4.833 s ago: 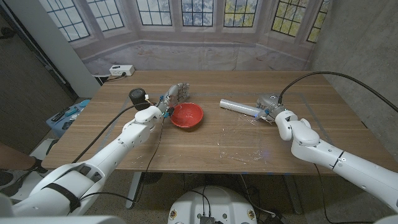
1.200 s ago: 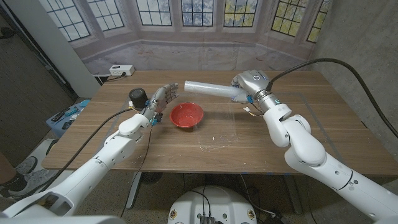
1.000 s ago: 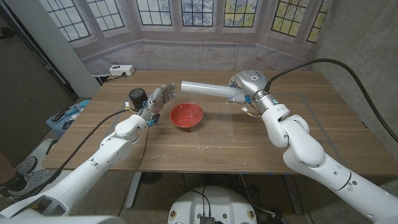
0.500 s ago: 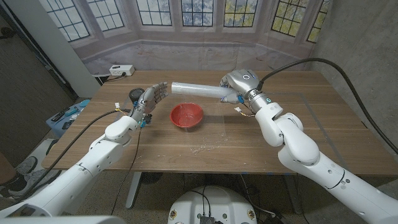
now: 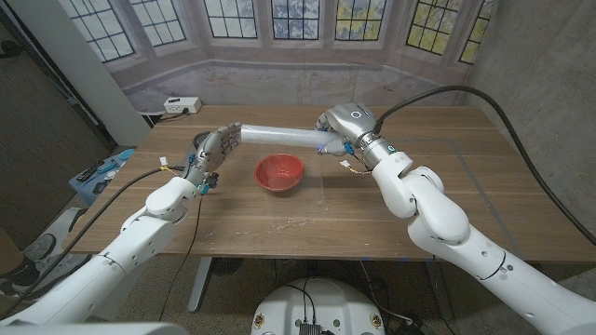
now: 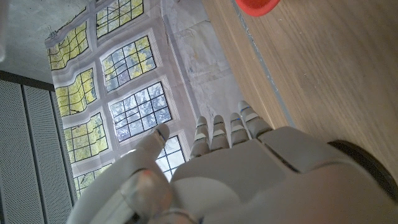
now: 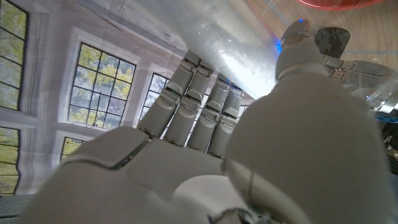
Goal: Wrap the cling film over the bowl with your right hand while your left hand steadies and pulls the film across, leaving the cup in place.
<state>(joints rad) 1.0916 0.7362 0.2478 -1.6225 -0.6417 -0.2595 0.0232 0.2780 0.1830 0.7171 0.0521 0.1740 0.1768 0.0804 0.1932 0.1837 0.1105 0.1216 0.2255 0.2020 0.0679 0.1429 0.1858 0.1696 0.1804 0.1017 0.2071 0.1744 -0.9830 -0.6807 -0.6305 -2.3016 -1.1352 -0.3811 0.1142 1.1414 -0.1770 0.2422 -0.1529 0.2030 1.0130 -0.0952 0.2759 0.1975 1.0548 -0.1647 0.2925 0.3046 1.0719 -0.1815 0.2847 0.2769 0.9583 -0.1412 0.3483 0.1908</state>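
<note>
The red bowl (image 5: 280, 172) sits left of the table's middle and also shows as a red bowl (image 6: 255, 5) in the left wrist view. My right hand (image 5: 341, 130) grips the cling film roll (image 5: 279, 136) at its right end, holding it level in the air just behind the bowl. In the right wrist view its fingers (image 7: 199, 106) wrap the roll (image 7: 242, 56). A faint clear sheet trails from the roll toward the table right of the bowl. My left hand (image 5: 216, 149) is raised with its fingers straight, holding nothing, close to the roll's left end. It covers the black cup.
A small scrap of film (image 5: 296, 221) lies on the wood in front of the bowl. A white power strip (image 5: 182, 105) sits on the table's back left corner. Blue clutter (image 5: 98, 173) lies beyond the left edge.
My right hand has carried the roll leftward, from right of the bowl to behind it. My left hand has lifted and drifted left, in front of the cup, near the roll's end.
</note>
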